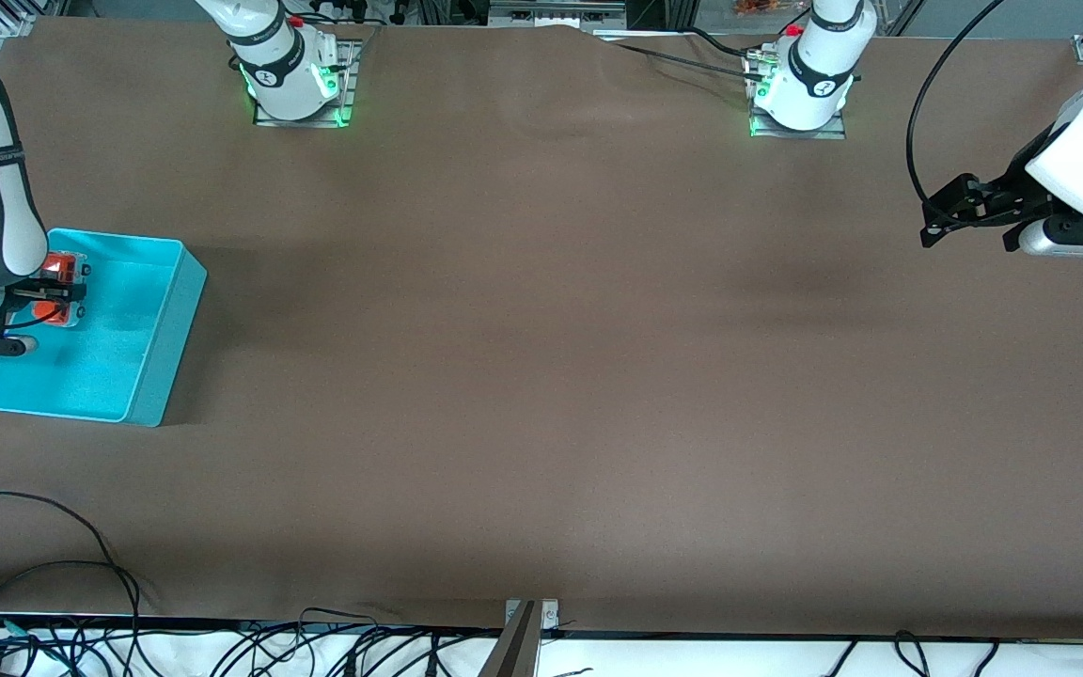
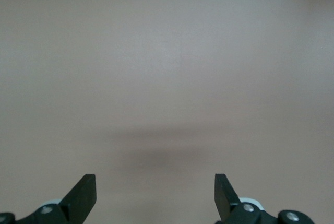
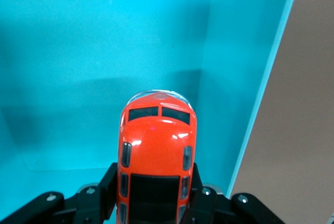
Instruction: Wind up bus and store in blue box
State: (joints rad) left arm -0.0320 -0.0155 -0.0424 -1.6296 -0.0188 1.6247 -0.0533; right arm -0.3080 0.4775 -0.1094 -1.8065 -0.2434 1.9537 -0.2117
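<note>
The blue box (image 1: 158,329) stands at the right arm's end of the table. My right gripper (image 1: 60,293) is shut on the bus (image 1: 62,287), a small orange-red toy, and holds it over the inside of the box. In the right wrist view the bus (image 3: 156,151) shows its orange top and dark roof panel between my fingers (image 3: 102,187), with the turquoise box wall (image 3: 229,51) around it. My left gripper (image 1: 934,218) is open and empty, up over bare table at the left arm's end. In the left wrist view its fingertips (image 2: 83,192) stand wide apart over the table.
The brown table (image 1: 541,376) stretches between the two arms. Cables (image 1: 34,583) lie along the table's edge nearest the front camera. The arm bases (image 1: 297,75) stand at the farthest edge.
</note>
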